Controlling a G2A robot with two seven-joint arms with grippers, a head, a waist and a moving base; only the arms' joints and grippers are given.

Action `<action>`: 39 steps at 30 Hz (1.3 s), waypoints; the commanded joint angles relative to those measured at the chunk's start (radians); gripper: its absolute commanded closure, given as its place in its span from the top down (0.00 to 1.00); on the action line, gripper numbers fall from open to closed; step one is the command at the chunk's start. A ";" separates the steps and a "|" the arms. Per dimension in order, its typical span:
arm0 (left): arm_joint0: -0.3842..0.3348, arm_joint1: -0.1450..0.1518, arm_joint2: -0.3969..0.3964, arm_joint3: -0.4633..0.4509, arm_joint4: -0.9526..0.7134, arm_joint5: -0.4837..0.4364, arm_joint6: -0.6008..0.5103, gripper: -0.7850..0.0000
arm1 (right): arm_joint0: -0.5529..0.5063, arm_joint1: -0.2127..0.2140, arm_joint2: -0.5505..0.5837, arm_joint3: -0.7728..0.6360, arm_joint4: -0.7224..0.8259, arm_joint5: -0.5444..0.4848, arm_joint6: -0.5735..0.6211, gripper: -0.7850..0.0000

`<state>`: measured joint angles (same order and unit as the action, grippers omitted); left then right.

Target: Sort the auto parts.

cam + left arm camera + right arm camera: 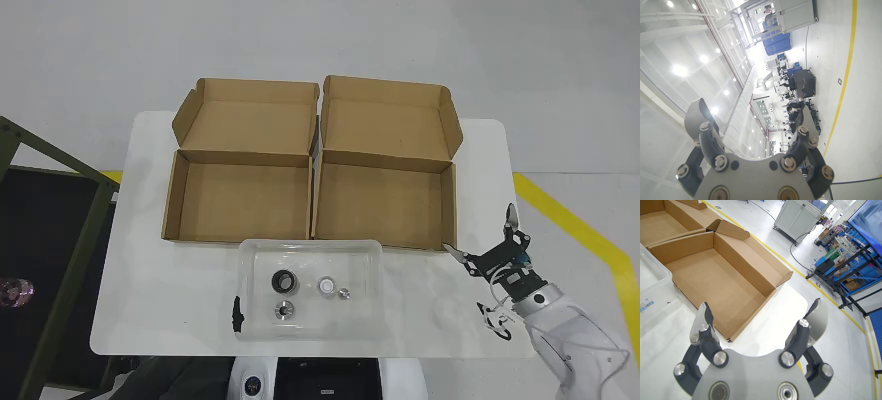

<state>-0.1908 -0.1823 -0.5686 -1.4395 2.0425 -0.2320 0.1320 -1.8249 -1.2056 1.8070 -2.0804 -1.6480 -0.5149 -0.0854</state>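
Note:
A clear plastic tray [250, 262] near the table's front edge holds several small auto parts: a black ring [284, 281], a white part [328, 286], a small metal piece [344, 293] and a metallic round part [286, 309]. My right gripper [482, 232] hovers open and holding nothing over the table to the right of the tray, by the front right corner of the right cardboard box [380, 205]. The right wrist view has the right gripper [761, 304] over that box [719, 275] corner. My left gripper [751, 106] is open, holds nothing and points roughly level across the room.
Two open cardboard boxes sit side by side behind the tray, the left box [240, 200] and the right one, both with nothing inside and lids folded back. The white table [150, 250] has free room on both sides. A dark frame [50, 200] stands left of the table.

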 commanded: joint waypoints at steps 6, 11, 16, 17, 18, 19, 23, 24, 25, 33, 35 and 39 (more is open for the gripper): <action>0.000 0.000 0.000 0.000 0.000 0.000 0.000 1.00 | 0.000 0.000 0.000 0.000 0.000 0.000 0.000 1.00; 0.000 0.000 0.000 0.000 0.000 0.000 0.000 1.00 | 0.000 0.000 0.000 0.000 0.000 0.000 0.000 1.00; 0.000 0.000 0.000 0.000 0.000 0.000 0.000 1.00 | 0.000 0.000 0.000 0.000 0.000 0.000 0.000 1.00; 0.000 0.000 0.000 0.000 0.000 0.000 0.000 1.00 | 0.000 0.000 0.000 0.000 0.000 0.000 0.000 1.00; 0.000 0.000 0.000 0.000 0.000 0.000 0.000 1.00 | 0.000 0.000 0.000 0.000 0.000 0.000 0.000 1.00; 0.000 0.000 0.000 0.000 0.000 0.000 0.000 1.00 | 0.000 0.000 0.000 0.000 0.000 0.000 0.000 1.00; 0.000 0.000 0.000 0.000 0.000 0.000 0.000 1.00 | 0.018 0.002 -0.027 0.013 0.038 -0.043 0.008 1.00; 0.000 0.000 0.000 0.000 0.000 0.000 0.000 1.00 | 0.030 0.003 -0.037 0.018 0.053 -0.067 0.013 1.00; 0.000 0.000 0.000 0.000 0.000 0.000 0.000 1.00 | 0.043 0.004 -0.049 0.025 0.077 -0.094 0.017 1.00; 0.000 0.000 0.000 0.000 0.000 0.000 0.000 1.00 | 0.160 0.010 -0.165 0.053 0.212 -0.253 0.093 1.00; 0.000 0.000 0.000 0.000 0.000 0.000 0.000 1.00 | 0.191 0.010 -0.206 0.056 0.244 -0.281 0.119 1.00; 0.000 0.000 0.000 0.000 0.000 0.000 0.000 1.00 | 0.247 0.009 -0.288 0.058 0.308 -0.326 0.165 1.00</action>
<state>-0.1908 -0.1822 -0.5686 -1.4395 2.0425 -0.2320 0.1320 -1.5897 -1.1960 1.5373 -2.0209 -1.3526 -0.8317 0.0705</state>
